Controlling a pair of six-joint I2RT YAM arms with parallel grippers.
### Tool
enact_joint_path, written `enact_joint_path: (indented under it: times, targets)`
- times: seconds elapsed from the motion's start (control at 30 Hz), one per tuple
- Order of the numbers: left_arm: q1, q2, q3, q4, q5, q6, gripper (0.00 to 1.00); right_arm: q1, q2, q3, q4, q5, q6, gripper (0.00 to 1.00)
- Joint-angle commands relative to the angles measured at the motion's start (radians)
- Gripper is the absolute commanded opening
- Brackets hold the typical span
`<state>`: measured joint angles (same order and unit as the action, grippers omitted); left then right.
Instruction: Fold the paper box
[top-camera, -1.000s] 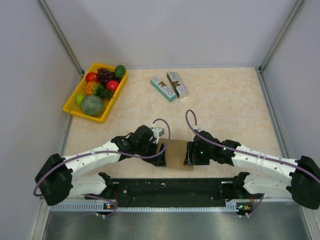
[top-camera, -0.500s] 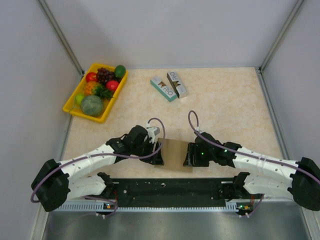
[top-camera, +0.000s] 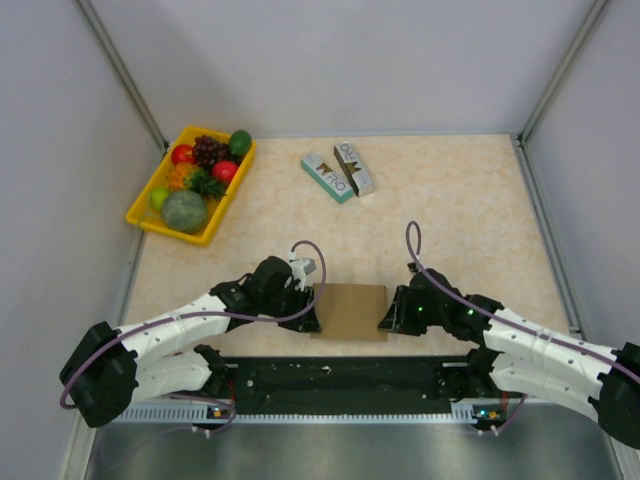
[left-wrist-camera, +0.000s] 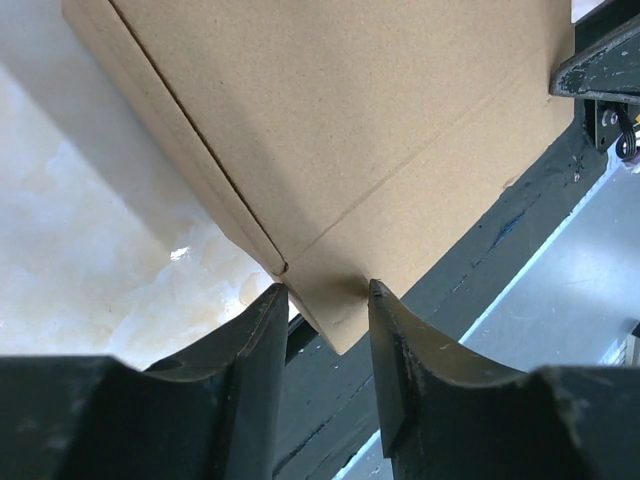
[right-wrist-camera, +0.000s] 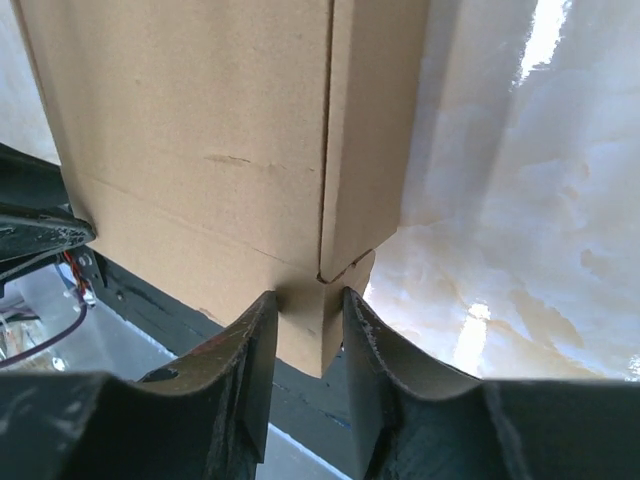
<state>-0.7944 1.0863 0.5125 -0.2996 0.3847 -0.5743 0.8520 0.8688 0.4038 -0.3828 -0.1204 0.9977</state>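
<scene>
A: Where is the paper box (top-camera: 350, 310) lying?
B: It is lying flat on the table (top-camera: 450, 200), directly between both hands. The left hand (left-wrist-camera: 325, 290) is clamping its left-end corner.
A: And the right hand (right-wrist-camera: 306, 297)?
B: It is pinching the right-end corner — cardboard is filling the gap between its fingers.

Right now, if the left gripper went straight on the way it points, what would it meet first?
The box: its corner sits between the left gripper's fingers, so going on would push straight into the cardboard. The right gripper is at the far end.
</scene>
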Motion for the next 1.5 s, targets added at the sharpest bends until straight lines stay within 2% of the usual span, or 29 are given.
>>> enact_joint_path:
  times: [0.0,0.3,0.57,0.67,0.7,0.93,1.13,1.17,1.23,1.27,1.37,1.47]
  targets:
    - [0.000,-0.028,0.003,0.125,0.043,-0.016,0.39,-0.008,-0.008,0.012,0.143,-0.079,0.041,0.28]
    - [0.004,-0.019,-0.028,0.165,0.062,-0.039,0.29,-0.018,0.018,0.009,0.162,-0.114,0.055,0.16]
    - [0.037,-0.028,-0.040,0.166,0.074,-0.044,0.12,-0.042,0.004,-0.005,0.160,-0.134,0.058,0.01]
    - [0.046,-0.028,-0.039,0.155,0.075,-0.035,0.06,-0.047,0.001,-0.013,0.162,-0.134,0.050,0.00]
    - [0.049,-0.025,-0.037,0.148,0.075,-0.027,0.01,-0.047,0.002,-0.016,0.162,-0.133,0.047,0.00]
    - [0.086,-0.012,-0.058,0.155,0.114,-0.004,0.00,-0.062,-0.010,-0.052,0.167,-0.122,0.024,0.00]
    - [0.087,-0.028,-0.063,0.154,0.082,-0.006,0.00,-0.061,-0.036,-0.068,0.182,-0.099,0.016,0.00]
    - [0.087,-0.017,-0.055,0.133,0.082,-0.004,0.05,-0.062,-0.016,-0.059,0.176,-0.104,-0.002,0.00]
    - [0.087,-0.012,-0.040,0.116,0.080,0.001,0.27,-0.062,0.009,-0.025,0.142,-0.120,-0.054,0.15]
    - [0.087,-0.022,-0.040,0.113,0.076,-0.001,0.40,-0.062,0.022,-0.013,0.125,-0.124,-0.077,0.19]
    - [0.089,-0.083,-0.051,0.097,0.059,0.004,0.56,-0.062,0.024,0.015,0.084,-0.133,-0.126,0.29]
    - [0.089,-0.152,-0.035,0.027,0.000,0.034,0.63,-0.062,-0.028,0.032,0.033,-0.121,-0.159,0.42]
